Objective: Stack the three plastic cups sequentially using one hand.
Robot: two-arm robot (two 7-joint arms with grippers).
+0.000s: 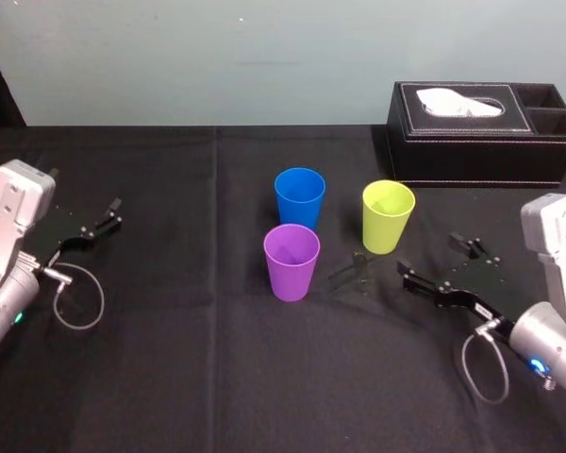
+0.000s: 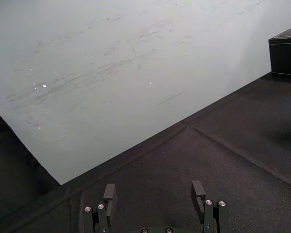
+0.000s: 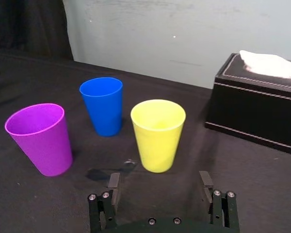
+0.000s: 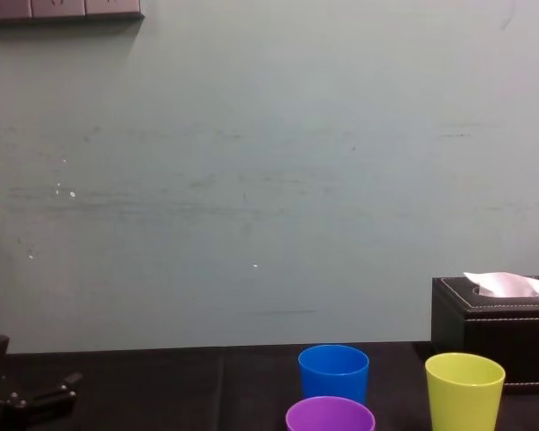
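Seen from the head camera, the right gripper (image 3: 159,180) hovers low over the black cloth-covered desk (image 1: 170,359) with its slim black fingers (image 1: 443,293) spread apart and holding nothing. The yellow-green tapered plastic cup (image 1: 388,215) stands nearest, at about ten o'clock from the fingertips and clear of them. The purple tapered plastic cup (image 1: 291,261) sits farther off at nine o'clock, and the blue tapered plastic cup (image 1: 300,196) is beyond at roughly ten o'clock. All three cups are upright, mouths up, smooth-walled and alike in size, forming a loose triangle without touching. The purple cup is just beside the blue one, at its six o'clock. A black leather tissue box (image 1: 472,142) with a white tissue rests at one o'clock from the yellow-green cup. The left gripper (image 2: 153,194) is well apart at the cups' nine o'clock, its fingers also parted and empty. In the chest view the purple cup is cut off below its rim and hides the blue cup's base. In the left wrist view the blue cup is a sliver at the frame edge.
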